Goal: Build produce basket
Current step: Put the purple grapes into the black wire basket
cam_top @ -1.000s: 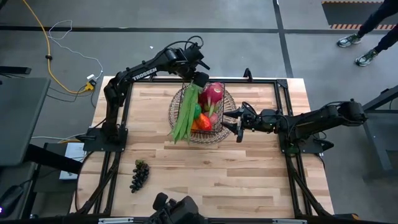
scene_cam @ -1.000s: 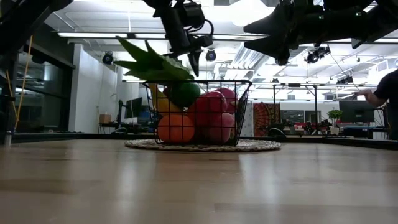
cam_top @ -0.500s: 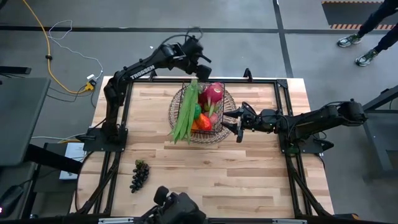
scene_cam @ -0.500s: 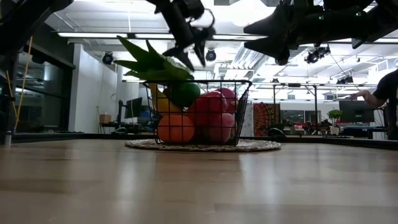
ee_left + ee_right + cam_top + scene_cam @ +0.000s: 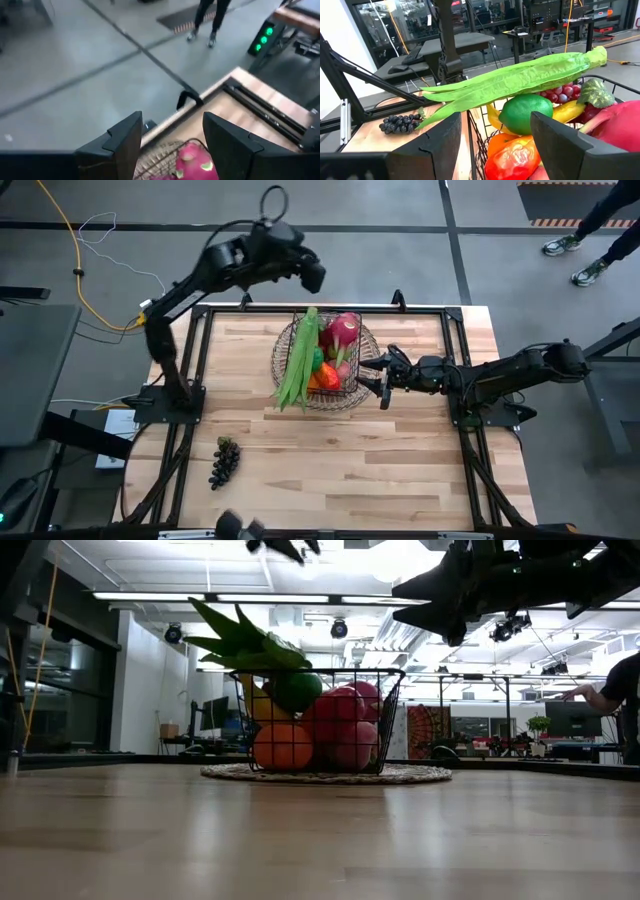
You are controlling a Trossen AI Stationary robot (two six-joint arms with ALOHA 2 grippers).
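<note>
The dark wire basket [image 5: 352, 368] stands on a round wicker tray [image 5: 300, 402] at the table's middle. It holds a pink dragon fruit [image 5: 343, 330], an orange [image 5: 283, 747], a green round fruit [image 5: 522, 114], a banana [image 5: 570, 111] and red grapes [image 5: 562, 92]. Long green beans [image 5: 298, 365] lie across its left rim, their near tips sticking out over the tray. Dark grapes [image 5: 224, 462] lie on the table at the near left. My left gripper [image 5: 314, 277] hangs open and high, beyond the basket's far-left corner. My right gripper [image 5: 383, 388] stands open just right of the basket, pointing level at it.
Black frame rails [image 5: 420, 310] run along the table's far and side edges. A person's legs [image 5: 590, 240] show on the floor beyond the far right corner. Bare wood [image 5: 380, 470] stretches along the near half of the table.
My left gripper has risen from the beans' far end over the basket, tipping up from pointing steeply down to a shallow slant. The beans and the basket have stayed in place.
</note>
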